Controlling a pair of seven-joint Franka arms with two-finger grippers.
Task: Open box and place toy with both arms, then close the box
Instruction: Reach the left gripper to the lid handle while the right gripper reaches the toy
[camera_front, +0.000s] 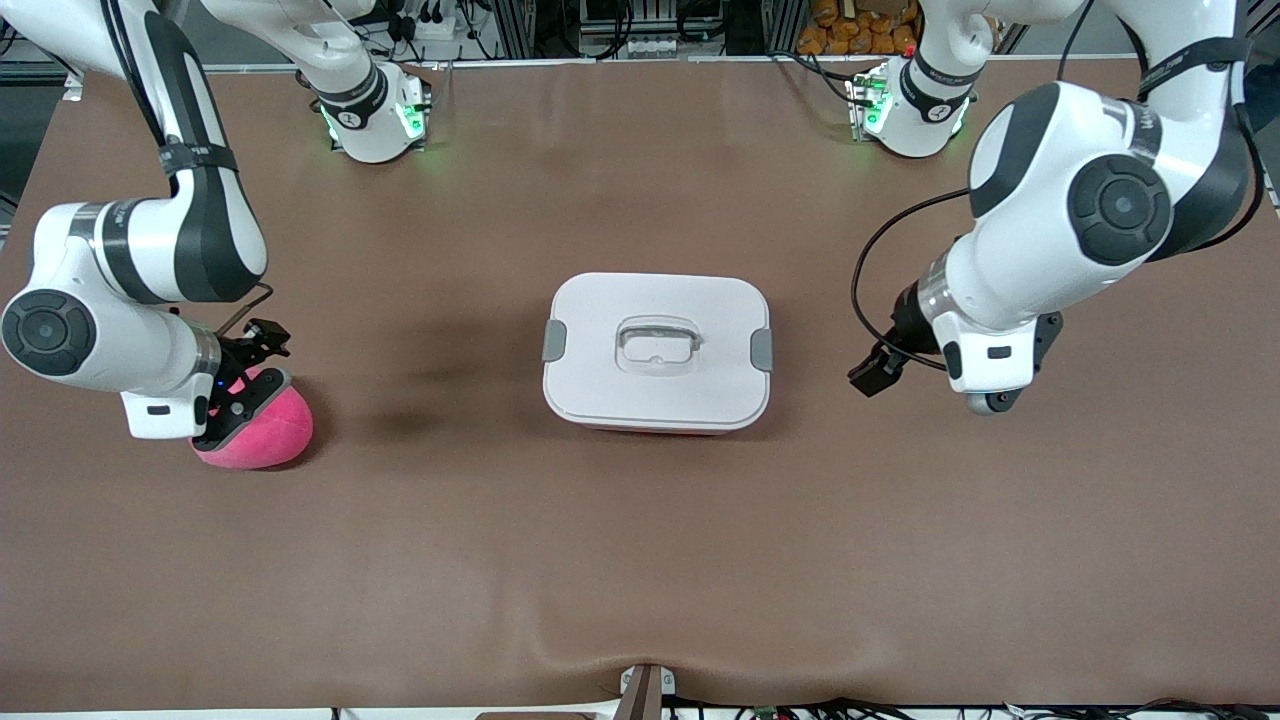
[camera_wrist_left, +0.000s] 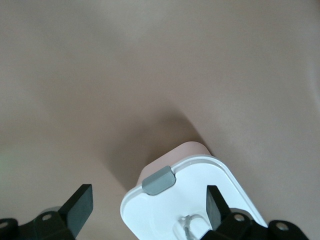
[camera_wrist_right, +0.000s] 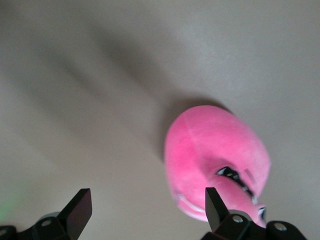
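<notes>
Fingers, left gripper (camera_front: 872, 374): spread wide with nothing between them; in the front view it hangs at centre right of the frame, over bare surface (camera_front: 640, 560) beside the box.
Fingers, right gripper (camera_front: 245, 385): also spread wide and gripping nothing; at the left edge of the front view it sits well above the toy.
Front view, box (camera_front: 657, 350): centre of the frame, white lid shut, a grey clip (camera_front: 554, 341) at each short end and a clear recessed handle (camera_front: 657, 346) in the middle.
Front view, toy (camera_front: 262, 432): hot-pink plush at lower left, resting on the brown surface toward the right arm's end, well apart from the box.
Front view, writing: none readable on the box or the toy.
Left wrist view: both black fingers (camera_wrist_left: 80, 206) stand apart along the bottom edge; one corner of the box (camera_wrist_left: 200, 190) with a grey clip (camera_wrist_left: 159, 180) shows at bottom centre.
Right wrist view: the toy (camera_wrist_right: 215, 160) fills the lower right, dark face markings near one finger (camera_wrist_right: 215, 206); whether that finger touches the plush I cannot tell.
</notes>
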